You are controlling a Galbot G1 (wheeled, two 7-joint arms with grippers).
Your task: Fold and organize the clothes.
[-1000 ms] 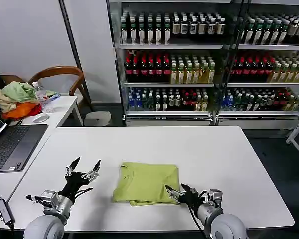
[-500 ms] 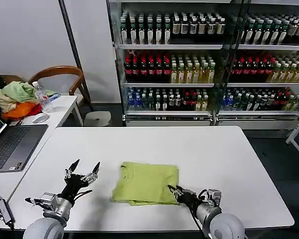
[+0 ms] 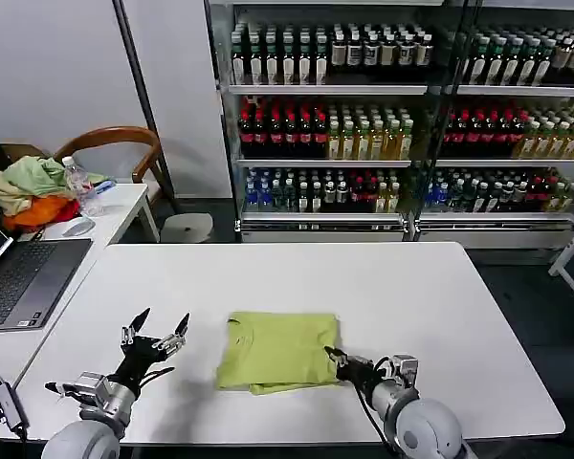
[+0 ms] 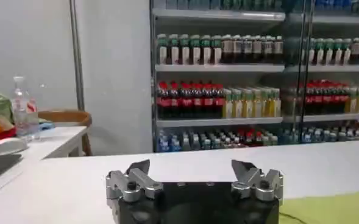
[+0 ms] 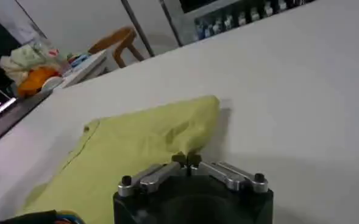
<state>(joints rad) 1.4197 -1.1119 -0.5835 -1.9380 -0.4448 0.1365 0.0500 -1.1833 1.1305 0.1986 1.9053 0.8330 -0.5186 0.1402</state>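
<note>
The right tool [image 3: 336, 359] is pinched closed on the near right edge of the folded T-shirt [image 3: 279, 350]. The left tool [image 3: 157, 326] waits wide open beside it, holding nothing. The T-shirt lies flat on the white surface [image 3: 383, 287].

table [image 3: 411, 287] far half free | obstacle: folded T-shirt [image 3: 277, 352] near edge

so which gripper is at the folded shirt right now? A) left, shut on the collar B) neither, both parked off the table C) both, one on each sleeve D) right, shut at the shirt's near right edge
D: the right gripper sits shut at the near right edge of the folded T-shirt, fingertips together in the right wrist view, while the left gripper hovers open beside it.
</note>
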